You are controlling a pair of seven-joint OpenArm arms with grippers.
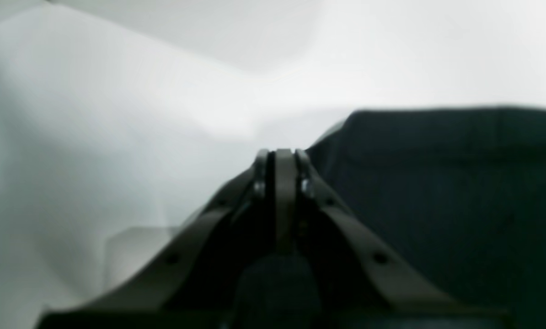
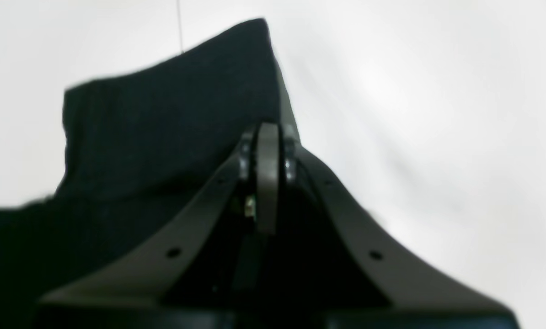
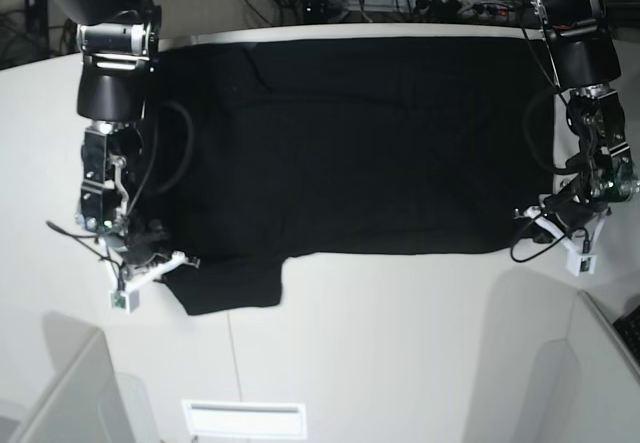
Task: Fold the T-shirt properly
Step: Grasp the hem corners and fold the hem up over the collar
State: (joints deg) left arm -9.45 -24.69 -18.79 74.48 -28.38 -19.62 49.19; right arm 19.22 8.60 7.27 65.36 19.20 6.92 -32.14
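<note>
- T-shirt [image 3: 350, 143] lies spread flat on the table [image 3: 400, 343]; no finished fold shows yet.
- My left gripper [image 1: 283, 153] and right gripper [image 2: 267, 128] are both closed at its edges; whether they pinch cloth, I cannot tell.

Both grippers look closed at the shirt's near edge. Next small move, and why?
Probably lift both together. The left gripper and right gripper sit shut at the near corners of the flat black T-shirt, so that edge could be carried over for a fold; actual cloth pinch isn't visible.

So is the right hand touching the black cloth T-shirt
Touching. In the base view the right hand sits on the black cloth T-shirt's sleeve corner; the right wrist view shows closed fingertips against cloth.
</note>
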